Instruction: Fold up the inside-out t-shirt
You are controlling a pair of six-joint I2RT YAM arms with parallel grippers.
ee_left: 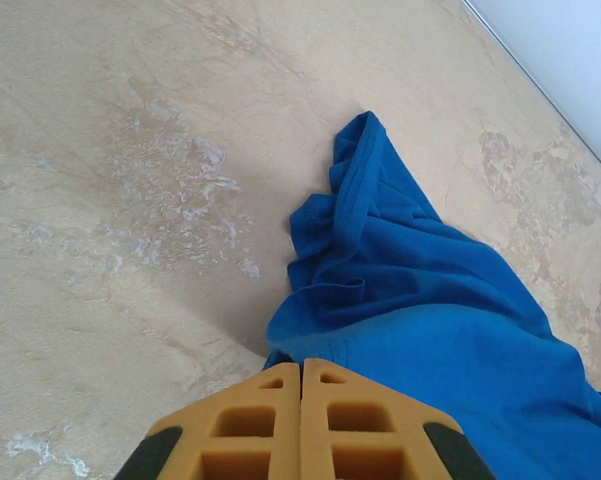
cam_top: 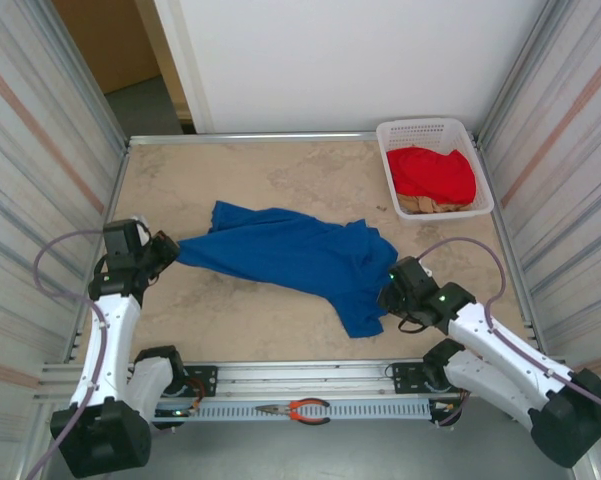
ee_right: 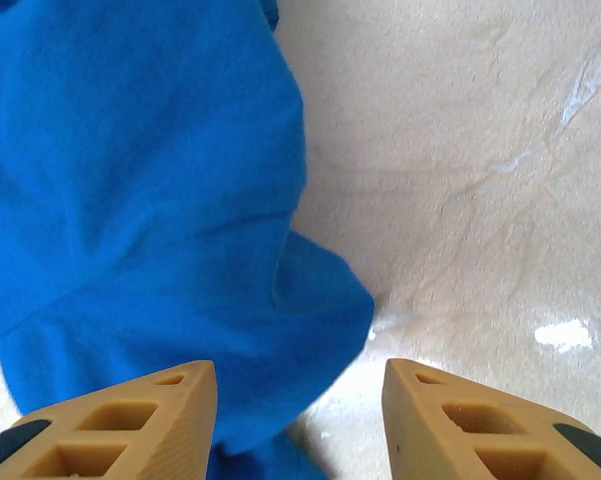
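Top external view: the inside-out t-shirt [cam_top: 300,255] is a royal-blue rumple strung out across the middle of the table [cam_top: 280,170], nowhere near flat, so I'd say we're at the spreading-out step and no real fold has been made yet. The left gripper [cam_top: 163,250] sits at the shirt's left end. In the left wrist view its two orange fingers are pressed flat together with blue cloth coming straight out from between them, so it's pinching an edge of the shirt. The right gripper [cam_top: 388,296] is down by the near right part of the shirt, where a flap hangs toward the front rail. In the right wrist view its jaws stand about halfway apart with bare table showing in the gap and cloth reaching well into it from under the left finger, so it looks like it has hold of nothing. My guess for the next move: the right one needs to slide over onto that flap, close on a hem or corner, then both arms pull apart to flatten the thing. The surface is a beige, marble-looking top with pale scuffs. A white basket [cam_top: 425,125] at the far right corner holds a red garment [cam_top: 435,172] on a tan cloth [cam_top: 430,205], red-handled pliers [cam_top: 300,410] lie on the front rail, corrugated metal walls [cam_top: 40,150] stand on both sides, and a white wall [cam_top: 350,60] is behind.
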